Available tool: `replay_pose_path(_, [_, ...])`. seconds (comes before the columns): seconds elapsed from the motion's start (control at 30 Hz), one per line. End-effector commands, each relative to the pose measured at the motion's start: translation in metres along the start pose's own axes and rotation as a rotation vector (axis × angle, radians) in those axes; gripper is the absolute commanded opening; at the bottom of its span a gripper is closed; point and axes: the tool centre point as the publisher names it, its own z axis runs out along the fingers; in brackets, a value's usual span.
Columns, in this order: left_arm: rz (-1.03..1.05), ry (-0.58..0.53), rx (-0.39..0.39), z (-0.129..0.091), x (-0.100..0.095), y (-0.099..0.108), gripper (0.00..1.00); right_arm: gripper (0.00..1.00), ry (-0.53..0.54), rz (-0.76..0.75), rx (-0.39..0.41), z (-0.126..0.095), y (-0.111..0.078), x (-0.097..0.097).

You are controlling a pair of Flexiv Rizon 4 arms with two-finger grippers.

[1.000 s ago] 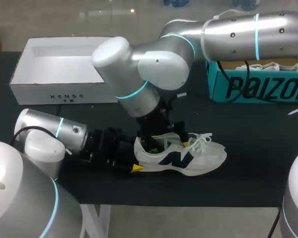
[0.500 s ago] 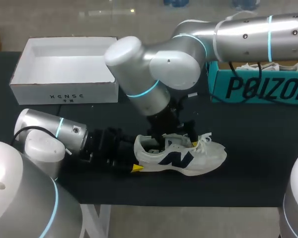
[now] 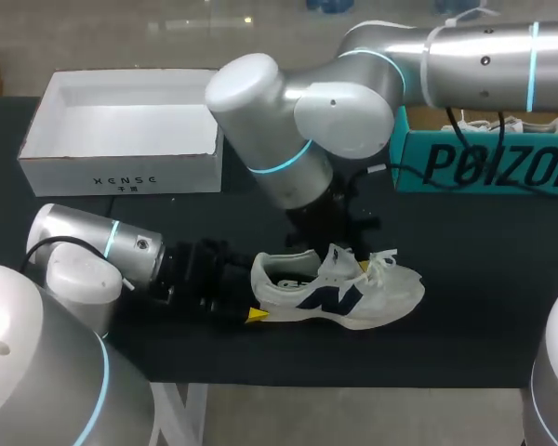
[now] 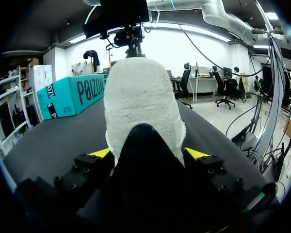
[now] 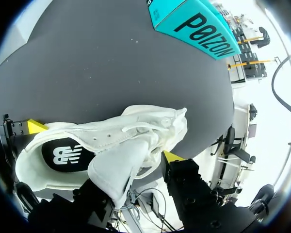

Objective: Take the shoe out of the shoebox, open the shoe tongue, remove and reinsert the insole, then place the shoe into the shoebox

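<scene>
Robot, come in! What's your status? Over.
Left hand shut on shoe at heel. Right hand shut on tongue, lifted open. Insole not yet out. White shoebox open behind.

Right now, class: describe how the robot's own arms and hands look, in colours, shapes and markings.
The left arm and right arm are thick, rounded silver tubes with bulbous joints ringed by glowing cyan bands. The left hand and right hand are blocky and black, with bright yellow fingertips. A thin black cable loops beside the left arm.
</scene>
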Motion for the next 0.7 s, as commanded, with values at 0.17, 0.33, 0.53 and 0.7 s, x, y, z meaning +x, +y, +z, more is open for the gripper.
replay_pose_path(0.17, [0.0, 0.0, -0.001, 0.002, 0.0, 0.005, 0.0, 0.48, 0.018, 0.149, -0.025, -0.006, -0.012, -0.015])
replay_pose_path(0.33, [0.0, 0.0, -0.001, 0.002, 0.0, 0.005, 0.0, 0.47, 0.032, 0.155, -0.029, -0.009, -0.011, -0.015])
replay_pose_path(0.53, [0.0, 0.0, -0.001, 0.002, 0.0, 0.005, 0.0, 0.0, 0.066, 0.173, -0.02, -0.009, -0.009, -0.019])
replay_pose_path(0.7, [0.0, 0.0, -0.001, 0.002, 0.0, 0.005, 0.0, 0.0, 0.086, 0.2, 0.023, -0.001, -0.009, -0.027])
